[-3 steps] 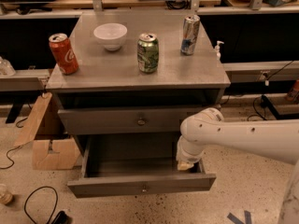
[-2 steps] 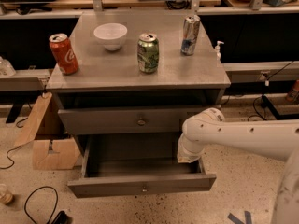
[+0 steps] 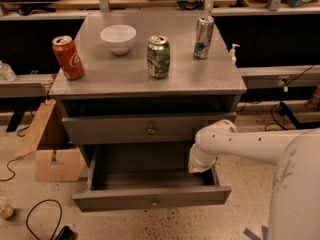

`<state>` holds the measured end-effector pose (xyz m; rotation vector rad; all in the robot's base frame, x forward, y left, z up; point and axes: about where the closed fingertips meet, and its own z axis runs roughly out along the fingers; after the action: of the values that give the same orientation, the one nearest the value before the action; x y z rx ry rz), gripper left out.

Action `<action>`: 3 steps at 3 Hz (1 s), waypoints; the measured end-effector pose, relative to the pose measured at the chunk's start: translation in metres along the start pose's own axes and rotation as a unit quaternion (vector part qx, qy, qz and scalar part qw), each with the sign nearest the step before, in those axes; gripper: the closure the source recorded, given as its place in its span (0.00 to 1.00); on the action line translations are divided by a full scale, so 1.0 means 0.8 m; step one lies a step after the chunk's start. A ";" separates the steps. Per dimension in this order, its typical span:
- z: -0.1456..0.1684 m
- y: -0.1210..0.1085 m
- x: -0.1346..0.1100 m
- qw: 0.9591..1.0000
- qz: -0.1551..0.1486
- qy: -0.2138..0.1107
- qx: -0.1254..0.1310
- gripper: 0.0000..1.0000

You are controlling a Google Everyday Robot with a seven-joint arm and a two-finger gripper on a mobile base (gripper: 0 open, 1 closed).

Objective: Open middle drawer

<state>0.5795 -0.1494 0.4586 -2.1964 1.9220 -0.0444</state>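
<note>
- Middle drawer (image 3: 120, 200) stands pulled well out, lower centre; the opening looks done.
- Gripper (image 3: 200, 167) dips inside its right end; its grip I cannot tell.
- Next: lift clear.

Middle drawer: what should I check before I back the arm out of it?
1. The middle drawer is pulled out, its inside showing: ok.
2. The gripper is located, low at the drawer's right side, behind the front panel: ok.
3. The gripper is apart from the drawer's right wall: cannot tell.
4. There is room to lift under the upper drawer, whose front sits just above the wrist: cannot tell.
5. The red can, green can, silver can and bowl stand upright on the cabinet top: ok.
</note>
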 end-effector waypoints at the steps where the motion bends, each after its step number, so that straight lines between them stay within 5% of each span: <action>1: 0.035 -0.013 0.009 1.000 -0.009 -0.004 -0.002 1.00; 3: 0.093 0.002 0.008 0.999 -0.001 -0.035 -0.007 1.00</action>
<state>0.5915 -0.1453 0.3849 -2.1795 1.8880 0.0458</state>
